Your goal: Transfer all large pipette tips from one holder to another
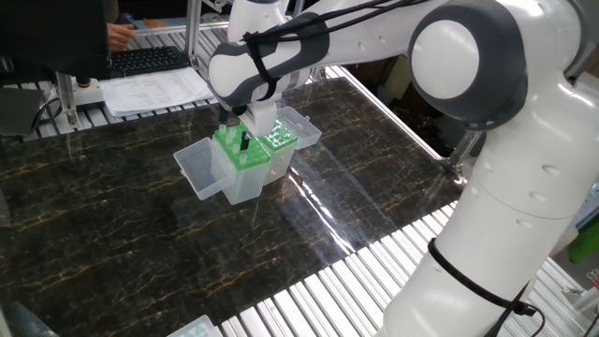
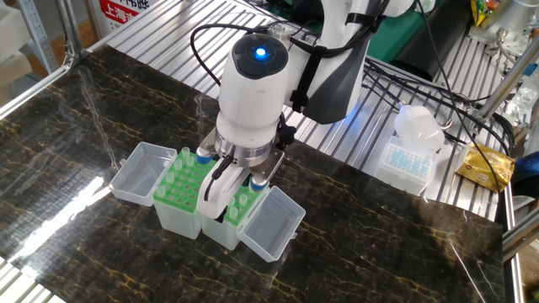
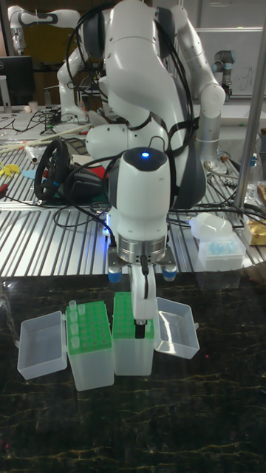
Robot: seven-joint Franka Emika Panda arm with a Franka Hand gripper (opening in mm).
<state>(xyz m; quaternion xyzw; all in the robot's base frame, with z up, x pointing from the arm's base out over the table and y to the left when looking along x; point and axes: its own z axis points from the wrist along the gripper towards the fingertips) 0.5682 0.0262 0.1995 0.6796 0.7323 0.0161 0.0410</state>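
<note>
Two clear holders with green rack plates stand side by side, their lids folded open. One holder carries several pale large pipette tips in its rack. The other holder lies under my gripper. The fingers point straight down, wide apart, with their black ends at the level of that green plate. Whether a tip sits between them is hidden.
A box of blue tips and a white container sit on the slatted metal surface behind the dark marble top. A keyboard and papers lie at the far edge. Cables trail behind the arm.
</note>
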